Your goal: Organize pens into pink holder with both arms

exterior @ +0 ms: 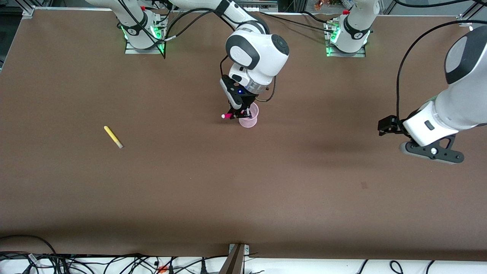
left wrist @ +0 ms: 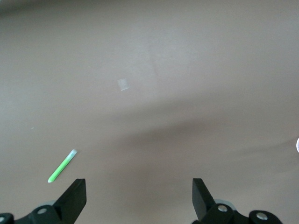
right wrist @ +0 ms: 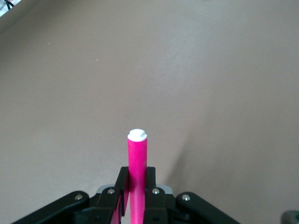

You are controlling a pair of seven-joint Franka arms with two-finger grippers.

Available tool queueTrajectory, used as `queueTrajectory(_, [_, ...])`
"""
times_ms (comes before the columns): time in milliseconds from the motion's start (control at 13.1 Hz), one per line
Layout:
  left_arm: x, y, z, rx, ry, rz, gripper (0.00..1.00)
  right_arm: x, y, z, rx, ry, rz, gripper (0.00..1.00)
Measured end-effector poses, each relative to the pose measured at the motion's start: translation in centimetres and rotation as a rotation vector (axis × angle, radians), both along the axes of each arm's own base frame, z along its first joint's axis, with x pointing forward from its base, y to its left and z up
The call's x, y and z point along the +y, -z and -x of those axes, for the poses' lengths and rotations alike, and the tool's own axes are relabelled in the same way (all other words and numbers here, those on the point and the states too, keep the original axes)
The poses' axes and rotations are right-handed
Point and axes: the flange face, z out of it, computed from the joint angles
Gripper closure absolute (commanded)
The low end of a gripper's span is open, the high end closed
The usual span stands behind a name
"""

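With right tool (exterior: 239, 113) clamped on magenta pen (exterior: 227, 115) lying level beside pink holder (exterior: 249, 117), I tilt upright; left tool (left wrist: 139, 198) wide open, empty, moves.

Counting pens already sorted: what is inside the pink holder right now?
No pen shows through the pink holder, but the right gripper above it, shut on the magenta pen, covers part of its mouth.

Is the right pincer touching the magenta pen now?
Touching. The right wrist view shows the right pincer shut on the magenta pen, both fingers pressed against its barrel with no gap.
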Motion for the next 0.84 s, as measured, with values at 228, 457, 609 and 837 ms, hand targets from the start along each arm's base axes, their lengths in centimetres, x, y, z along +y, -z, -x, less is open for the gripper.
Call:
queueTrajectory(228, [3.3,-1.5,0.4,-0.001,-0.092,-0.015,0.00,1.3,-0.1,1.6,-0.027,-0.014,0.001,1.00])
queueTrajectory(457, [5.7,-0.5,0.7,0.047,-0.190,0.030,0.00,2.1,-0.1,2.8,-0.049,-0.026,0.012,1.00])
queueTrajectory(609, [6.3,0.3,1.0,0.063,-0.224,0.001,0.00,2.0,0.7,2.7,-0.046,-0.027,0.029,1.00])
queueTrajectory(837, [6.2,-0.3,1.4,-0.053,-0.234,-0.026,0.00,1.8,2.5,2.8,-0.033,-0.025,0.056,1.00])
